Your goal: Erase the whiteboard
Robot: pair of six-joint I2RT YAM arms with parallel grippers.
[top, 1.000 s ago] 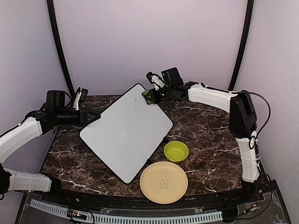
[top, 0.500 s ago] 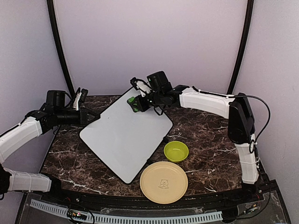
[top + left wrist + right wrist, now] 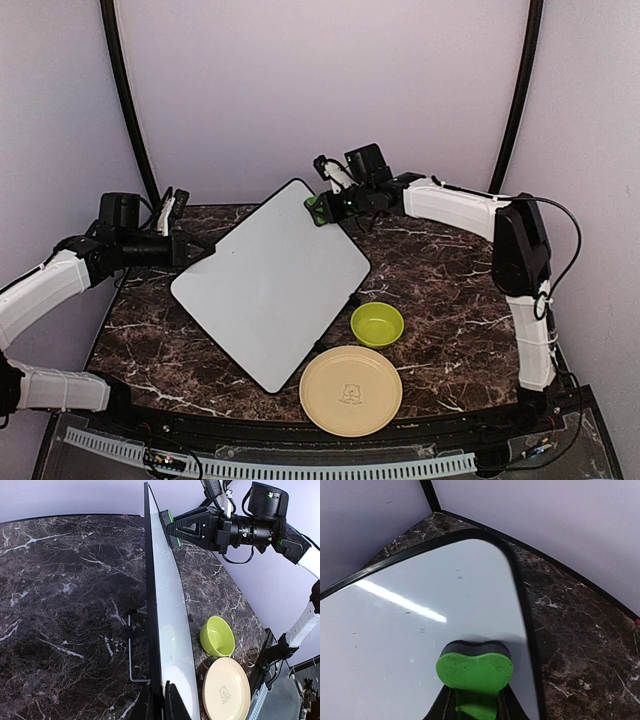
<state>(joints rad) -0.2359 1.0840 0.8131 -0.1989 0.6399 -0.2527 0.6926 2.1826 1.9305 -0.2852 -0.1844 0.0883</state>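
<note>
Green eraser [image 3: 474, 669] was pinched tight in the right pincer [image 3: 330, 205] at the whiteboard [image 3: 270, 285]'s far corner; board was propped tilted, likely for steadier wiping, edge clamped in the shut left pincer [image 3: 161, 707].

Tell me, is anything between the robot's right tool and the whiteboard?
Only the green eraser, which the right tool holds against the whiteboard near its far corner. Nothing else visible is in the way.
</note>
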